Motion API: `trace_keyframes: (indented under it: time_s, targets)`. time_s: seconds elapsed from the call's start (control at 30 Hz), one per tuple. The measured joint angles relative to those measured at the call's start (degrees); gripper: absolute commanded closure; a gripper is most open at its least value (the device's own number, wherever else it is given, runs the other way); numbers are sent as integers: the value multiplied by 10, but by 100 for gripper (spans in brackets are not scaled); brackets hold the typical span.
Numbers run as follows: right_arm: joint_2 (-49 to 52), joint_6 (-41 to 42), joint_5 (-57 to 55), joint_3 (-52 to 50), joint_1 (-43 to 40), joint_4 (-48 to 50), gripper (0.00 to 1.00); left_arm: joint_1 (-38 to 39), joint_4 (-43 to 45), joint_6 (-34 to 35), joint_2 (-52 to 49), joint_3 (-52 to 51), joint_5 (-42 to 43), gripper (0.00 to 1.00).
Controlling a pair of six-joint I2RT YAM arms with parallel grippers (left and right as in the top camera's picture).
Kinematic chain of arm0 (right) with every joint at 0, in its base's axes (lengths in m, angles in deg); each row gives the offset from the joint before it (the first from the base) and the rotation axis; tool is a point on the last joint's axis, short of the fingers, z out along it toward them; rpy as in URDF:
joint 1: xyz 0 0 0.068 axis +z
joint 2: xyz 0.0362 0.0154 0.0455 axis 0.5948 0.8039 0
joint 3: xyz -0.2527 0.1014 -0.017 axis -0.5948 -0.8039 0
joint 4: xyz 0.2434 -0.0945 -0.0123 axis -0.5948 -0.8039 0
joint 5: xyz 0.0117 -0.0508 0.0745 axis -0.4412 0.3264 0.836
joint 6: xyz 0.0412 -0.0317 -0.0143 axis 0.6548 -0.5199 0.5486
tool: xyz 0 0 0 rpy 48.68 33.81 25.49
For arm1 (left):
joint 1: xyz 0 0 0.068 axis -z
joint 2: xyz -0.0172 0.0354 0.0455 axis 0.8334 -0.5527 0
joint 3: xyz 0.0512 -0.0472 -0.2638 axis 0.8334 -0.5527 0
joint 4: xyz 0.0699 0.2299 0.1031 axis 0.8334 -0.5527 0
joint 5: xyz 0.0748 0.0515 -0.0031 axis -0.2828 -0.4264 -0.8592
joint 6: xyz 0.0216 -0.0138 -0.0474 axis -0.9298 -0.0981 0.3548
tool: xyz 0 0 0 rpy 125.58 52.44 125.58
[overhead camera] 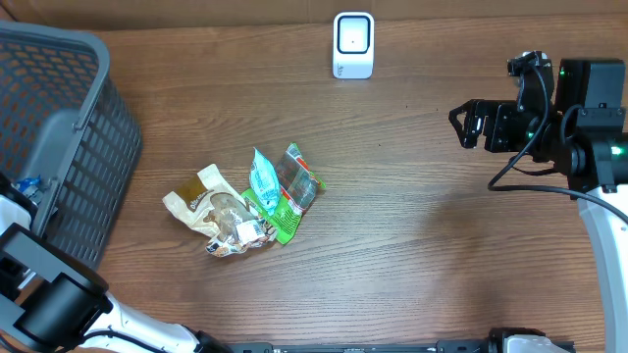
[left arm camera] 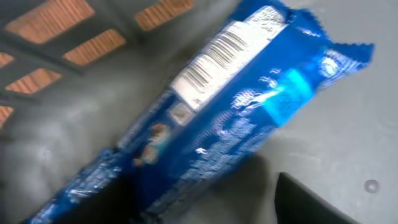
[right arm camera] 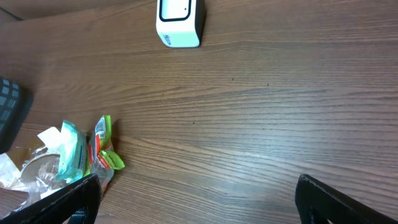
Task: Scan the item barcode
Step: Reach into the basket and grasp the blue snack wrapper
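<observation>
Packet (left arm camera: pixel 249 118), blue, is inside the basket (overhead camera: pixel 69 118), at 9 o'clock on the surface (overhead camera: pixel 412 235). In the left wrist view it runs diagonally over the grey basket floor, crimped end at 2 o'clock, other end at 7 o'clock. Barcode (left arm camera: pixel 214 59) is on a white panel facing the camera, toward 12 o'clock. The view is blurred. Overhead shows only a blue sliver of it at the basket's lower edge.

Left pincer (left arm camera: pixel 205 202): dark fingers (left arm camera: pixel 311 202) at the bottom of the frame, either side of the packet's lower end. Can't tell whether they clamp it or just straddle it.

Scanner (overhead camera: pixel 353 44): white, upright, at 12 o'clock on the surface, well apart from the basket.

Pile (overhead camera: pixel 250 206) of snack wrappers lies near centre, toward 8 o'clock: tan, teal and green, all touching.

Right pincer (overhead camera: pixel 466 123): at 3 o'clock, jaws spread wide, nothing between them, bare wood below.
</observation>
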Motion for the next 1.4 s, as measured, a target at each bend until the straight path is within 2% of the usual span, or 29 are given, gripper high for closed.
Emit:
trace_keyframes:
  time_s: [0.03,0.27,0.47,0.57,0.77,1.0,1.03,1.1,1.17,1.23,1.3,1.4]
  targets:
    - [0,0,0,0,0,0,0,-1,0,1,0,0,-2,96]
    - [0,0,0,0,0,0,0,-4,-22,22,0,8,8,96]
    - [0,0,0,0,0,0,0,16,-49,54,1,14,85,96]
    - [0,0,0,0,0,0,0,55,-67,66,2,18,125,96]
    - [0,0,0,0,0,0,0,120,-211,94,-7,109,183,96]
    - [0,0,0,0,0,0,0,119,-248,98,-7,185,189,96]
    - [0,0,0,0,0,0,0,119,-249,98,-7,194,190,91]
    - [0,0,0,0,0,0,0,119,-249,89,-7,196,190,57]
    - [0,0,0,0,0,0,0,121,-243,45,-7,196,190,26]
    - [0,0,0,0,0,1,0,125,-235,9,-9,196,189,11]
    - [0,0,0,0,0,1,0,137,-220,-39,-22,195,190,14]
    - [0,0,0,0,0,1,0,157,-209,-89,-90,191,190,46]
